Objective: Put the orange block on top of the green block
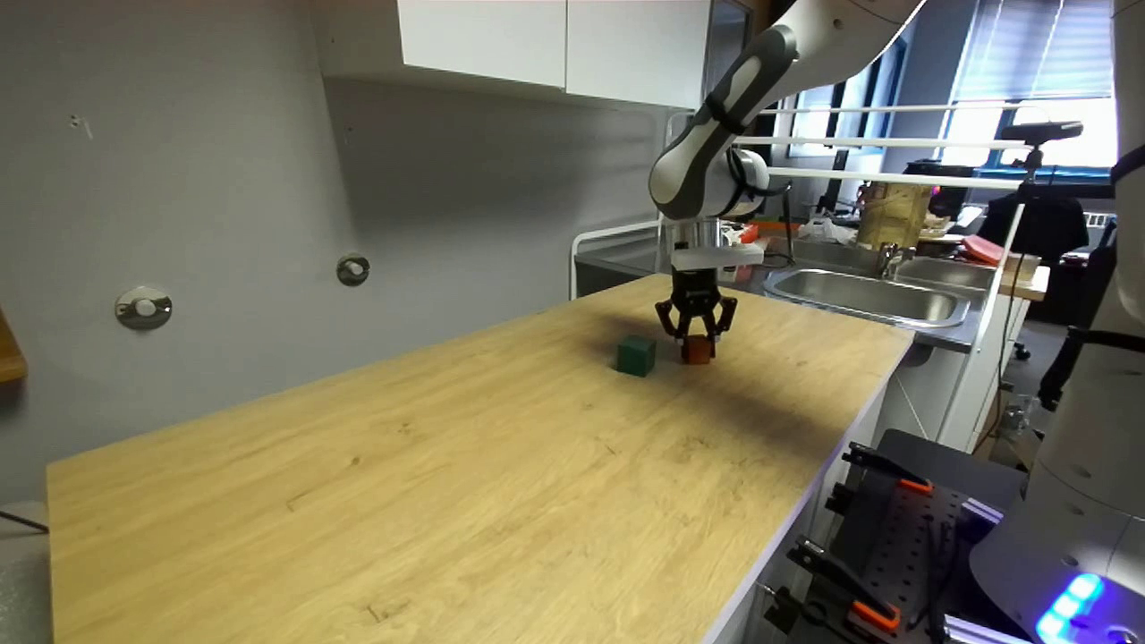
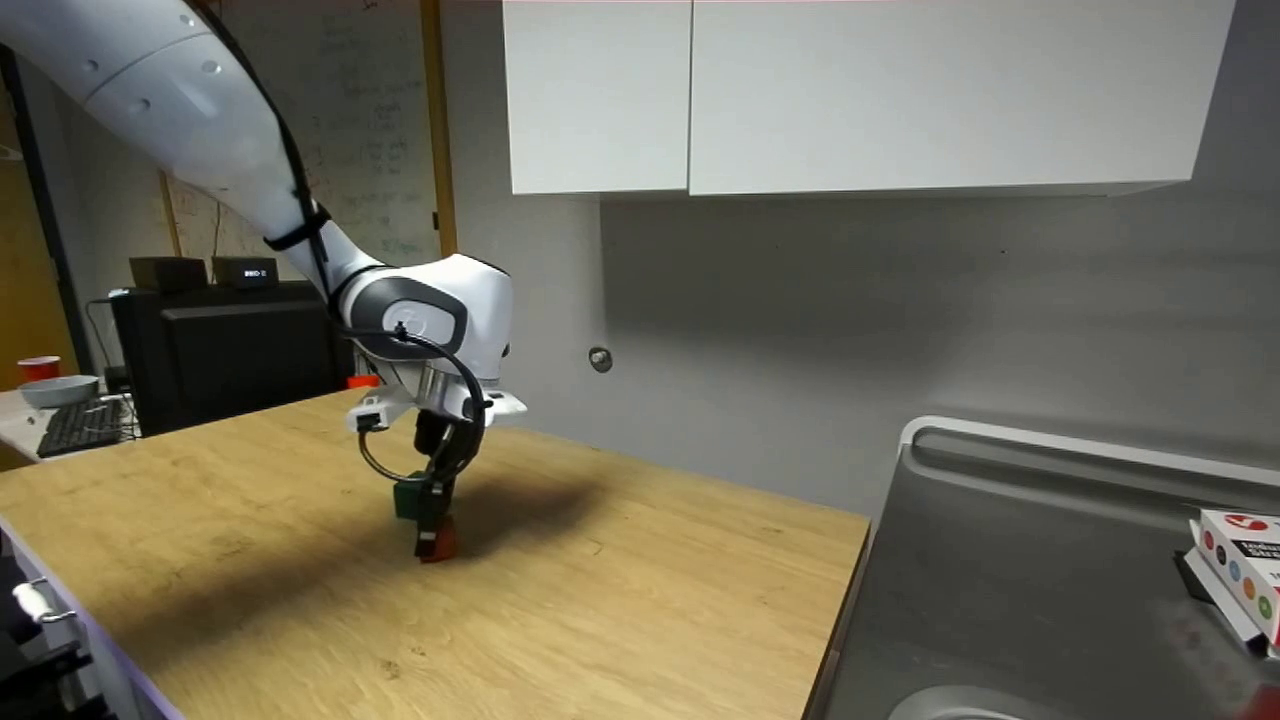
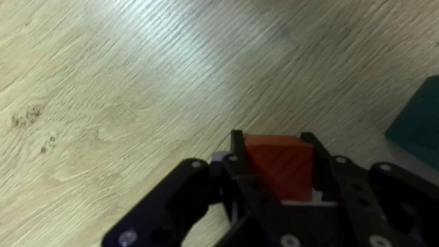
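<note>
The orange block [image 1: 697, 351] is between the two fingers of my gripper [image 1: 699, 343], at or just above the wooden table. In the wrist view my gripper [image 3: 272, 137] has a finger against each side of the orange block [image 3: 286, 168], with no gap seen. The green block [image 1: 636, 356] stands on the table beside it, a short way from the gripper. The green block [image 3: 420, 123] also shows at the right edge of the wrist view. In an exterior view the gripper [image 2: 432, 540] partly hides both the orange block [image 2: 444, 540] and the green block [image 2: 408, 498].
The wooden table [image 1: 402, 483] runs along a grey wall, with white cabinets [image 1: 483, 40] above. A metal sink [image 1: 863, 297] lies past the table's end. A metal sink counter [image 2: 1010, 600] with a small box [image 2: 1245, 570] adjoins the table. A monitor [image 2: 235, 360] stands behind.
</note>
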Motion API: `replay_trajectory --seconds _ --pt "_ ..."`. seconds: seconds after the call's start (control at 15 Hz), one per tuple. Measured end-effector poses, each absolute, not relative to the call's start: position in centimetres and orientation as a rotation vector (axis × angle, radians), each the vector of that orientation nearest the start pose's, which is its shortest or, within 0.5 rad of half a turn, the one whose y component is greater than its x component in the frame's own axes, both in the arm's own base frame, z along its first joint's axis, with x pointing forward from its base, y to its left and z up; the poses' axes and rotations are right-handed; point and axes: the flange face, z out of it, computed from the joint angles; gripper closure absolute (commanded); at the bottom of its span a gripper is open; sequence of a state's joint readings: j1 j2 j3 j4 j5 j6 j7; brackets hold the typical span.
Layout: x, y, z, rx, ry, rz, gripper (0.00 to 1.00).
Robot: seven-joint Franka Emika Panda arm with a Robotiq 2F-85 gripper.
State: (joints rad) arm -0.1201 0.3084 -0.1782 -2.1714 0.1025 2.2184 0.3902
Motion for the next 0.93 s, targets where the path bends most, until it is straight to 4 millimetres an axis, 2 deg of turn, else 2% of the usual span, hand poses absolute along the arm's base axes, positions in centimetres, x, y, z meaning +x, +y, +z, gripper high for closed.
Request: replay_trajectory --seconds 0.47,0.6,0.93 --pt "51.3 -15.7 23.9 -2.886 1.157 0.379 0.81" --pt "51.8 -15.5 25.1 -2.897 1.141 0.342 0.81" --pt "53.4 -14.6 29.6 -2.935 1.083 0.211 0.81"
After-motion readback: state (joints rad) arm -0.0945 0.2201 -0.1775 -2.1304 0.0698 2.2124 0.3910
